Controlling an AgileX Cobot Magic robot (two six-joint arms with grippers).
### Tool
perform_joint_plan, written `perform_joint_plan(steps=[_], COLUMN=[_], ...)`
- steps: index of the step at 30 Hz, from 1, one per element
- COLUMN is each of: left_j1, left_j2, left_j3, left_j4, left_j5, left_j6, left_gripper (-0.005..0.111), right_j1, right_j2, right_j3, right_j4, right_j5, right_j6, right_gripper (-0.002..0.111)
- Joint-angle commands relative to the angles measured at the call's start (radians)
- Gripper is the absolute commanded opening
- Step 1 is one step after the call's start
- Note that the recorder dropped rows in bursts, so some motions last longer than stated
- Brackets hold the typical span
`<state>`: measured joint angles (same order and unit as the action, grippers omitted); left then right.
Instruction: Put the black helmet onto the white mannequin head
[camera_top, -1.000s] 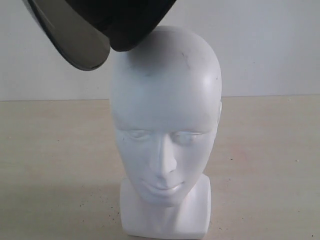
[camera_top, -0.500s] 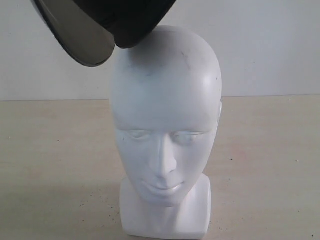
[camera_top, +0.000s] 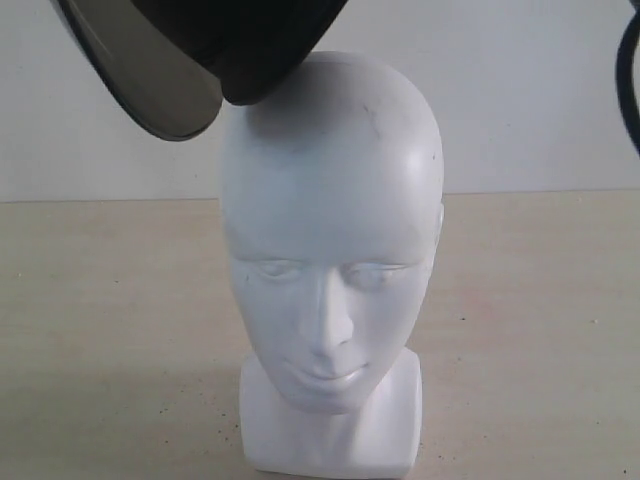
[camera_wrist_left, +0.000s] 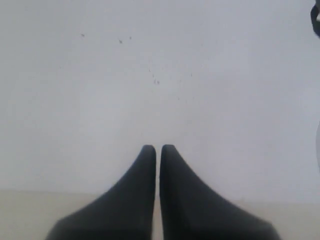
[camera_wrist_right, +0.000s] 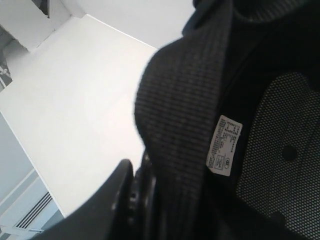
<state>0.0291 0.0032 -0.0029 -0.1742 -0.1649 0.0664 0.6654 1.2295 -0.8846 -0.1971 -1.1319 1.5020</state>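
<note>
The white mannequin head (camera_top: 330, 250) stands upright on its square base in the middle of the exterior view, facing the camera. The black helmet (camera_top: 250, 50) hangs tilted above its crown at the upper left, its lowest rim just at the top of the head and its smoky visor (camera_top: 150, 85) sloping down to the left. In the right wrist view my right gripper (camera_wrist_right: 145, 175) is shut on the helmet's rim, one finger (camera_wrist_right: 117, 192) outside and the padded lining (camera_wrist_right: 185, 115) hiding the other. My left gripper (camera_wrist_left: 158, 148) is shut on nothing, facing a white wall.
A pale tabletop (camera_top: 110, 330) spreads around the head, with a white wall (camera_top: 540, 90) behind it. A black cable (camera_top: 628, 90) hangs at the right edge of the exterior view. Neither gripper shows in that view.
The helmet swayed slightly right and up, then came back left and down over the crown. A black cable has come into view at the right edge.
</note>
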Motion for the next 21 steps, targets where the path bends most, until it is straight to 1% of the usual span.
perform_joint_plan(steps=[1, 6, 8, 11, 15, 19, 21], left_j1=[-0.004, -0.004, -0.004, -0.004, -0.004, -0.004, -0.004], left_j2=[-0.003, -0.003, -0.003, -0.003, -0.003, -0.003, 0.0], left_j3=[0.003, 0.003, 0.003, 0.003, 0.0, -0.097, -0.159], left_j4=[-0.029, -0.029, -0.029, -0.029, -0.026, -0.02, 0.005], left_j5=[-0.135, -0.198, -0.203, -0.209, -0.2, -0.125, -0.092], left_j6=[-0.041, -0.066, -0.081, -0.086, -0.185, -0.187, -0.187], left_gripper=[0.004, 0.004, 0.004, 0.004, 0.004, 0.004, 0.004], right_j1=[-0.006, -0.001, 0.034, 0.094, 0.154, 0.175, 0.175], right_j2=[0.002, 0.022, 0.027, 0.028, 0.036, 0.039, 0.036], right_j3=[-0.025, -0.052, -0.078, -0.093, -0.093, -0.043, 0.0], right_j4=[0.016, -0.012, -0.019, -0.011, 0.022, 0.041, 0.088], right_j5=[-0.089, -0.089, -0.089, -0.089, -0.089, -0.089, -0.089], right_j6=[0.003, 0.032, 0.012, -0.074, -0.106, -0.14, -0.144], right_gripper=[0.0, 0.0, 0.0, 0.0, 0.0, 0.0, 0.0])
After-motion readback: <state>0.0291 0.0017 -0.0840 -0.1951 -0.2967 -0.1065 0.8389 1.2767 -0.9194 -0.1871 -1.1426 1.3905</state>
